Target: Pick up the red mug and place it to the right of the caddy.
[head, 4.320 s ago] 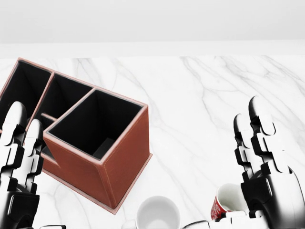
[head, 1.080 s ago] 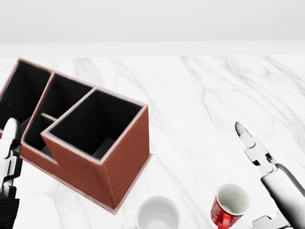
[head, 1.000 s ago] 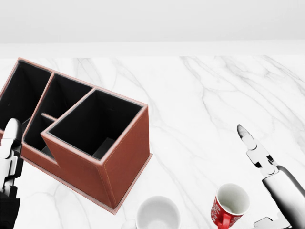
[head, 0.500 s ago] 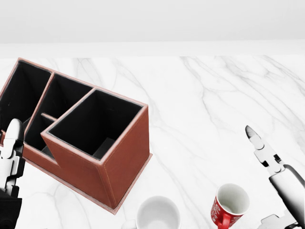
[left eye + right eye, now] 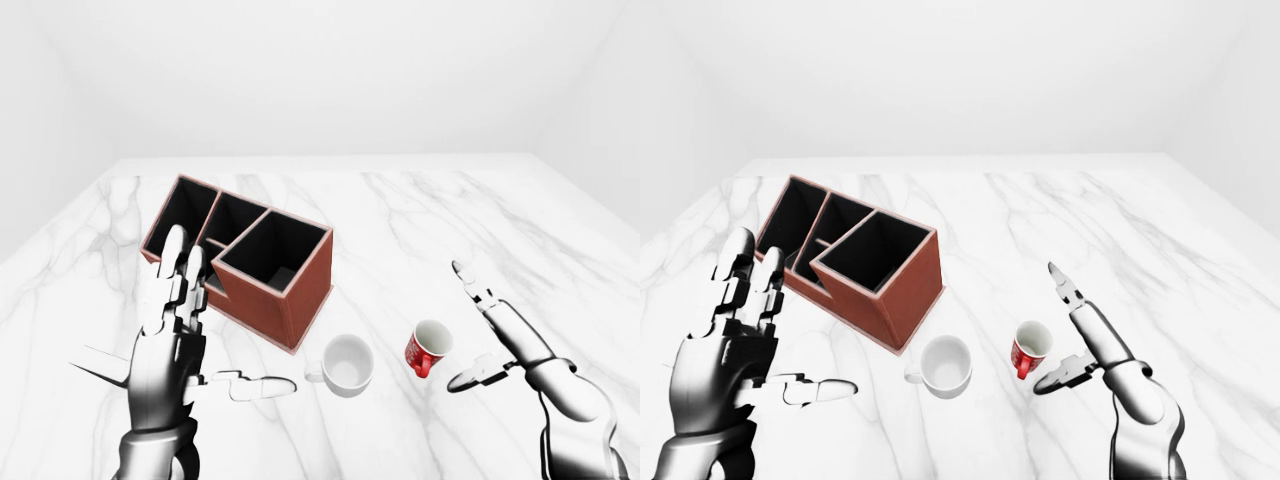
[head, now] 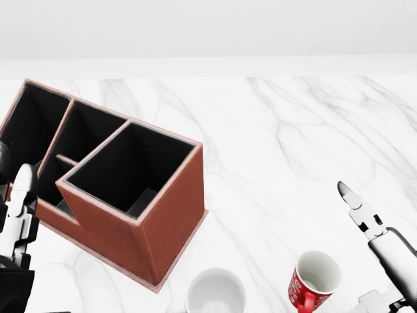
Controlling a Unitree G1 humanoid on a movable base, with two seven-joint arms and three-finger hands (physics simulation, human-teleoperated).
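Observation:
The red mug (image 5: 428, 347) stands upright on the white marble table, to the lower right of the brown three-compartment caddy (image 5: 306, 294). In the head view the mug (image 6: 314, 280) is at the bottom edge and the caddy (image 6: 172, 210) at left. My right hand (image 5: 461, 327) is open just right of the mug, fingers stretched out and thumb low, not touching it. My left hand (image 5: 192, 338) is open and raised at the caddy's lower left, holding nothing.
A white mug (image 5: 347, 364) stands just below the caddy's right corner, left of the red mug. The marble table (image 5: 420, 220) stretches up and right of the caddy. White walls lie beyond it.
My right hand has turned from standing over the red mug to its right side and slid a little down and right in the head view. The left hand has shifted slightly left. The mugs and caddy have not moved.

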